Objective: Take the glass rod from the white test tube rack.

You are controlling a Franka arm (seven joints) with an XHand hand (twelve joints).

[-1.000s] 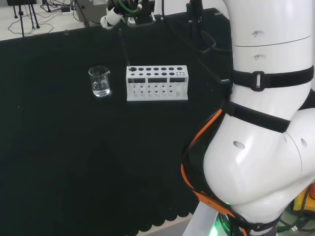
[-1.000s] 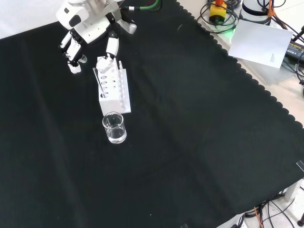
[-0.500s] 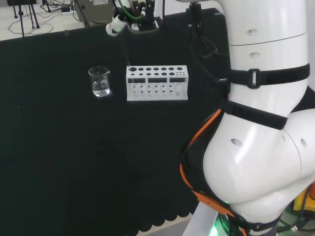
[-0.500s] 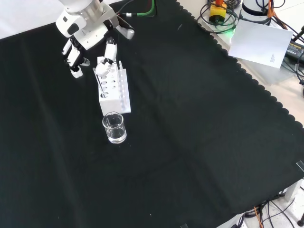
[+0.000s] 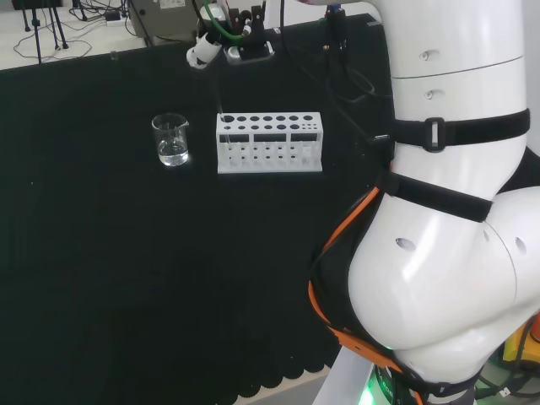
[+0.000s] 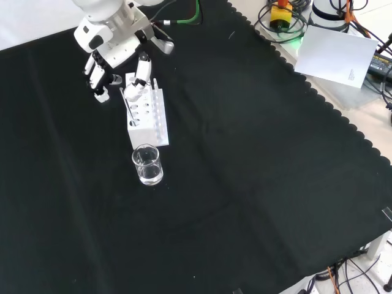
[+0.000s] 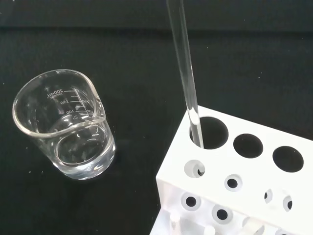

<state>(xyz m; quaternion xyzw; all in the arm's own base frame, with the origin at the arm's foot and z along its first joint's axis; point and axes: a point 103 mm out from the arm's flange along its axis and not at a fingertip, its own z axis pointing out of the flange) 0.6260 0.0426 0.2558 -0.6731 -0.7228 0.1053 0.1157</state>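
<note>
Front view, left to right: we see the hand (image 6: 113,46) above the far end of the rack (image 6: 147,116), fingers pointing down either side of the rod's (image 6: 127,104) top. We cannot tell whether they grasp it. The rod leans in the corner hole at the beaker end, its lower end still seated, as the wrist view confirms. The beaker (image 6: 147,165) stands just beside the rack, apart from it. To draw the rod well, we judge the fingers should pinch near its top and lift along its lean, sparing the hole's rim. Count: one hand, one rod, one rack, one beaker.
</note>
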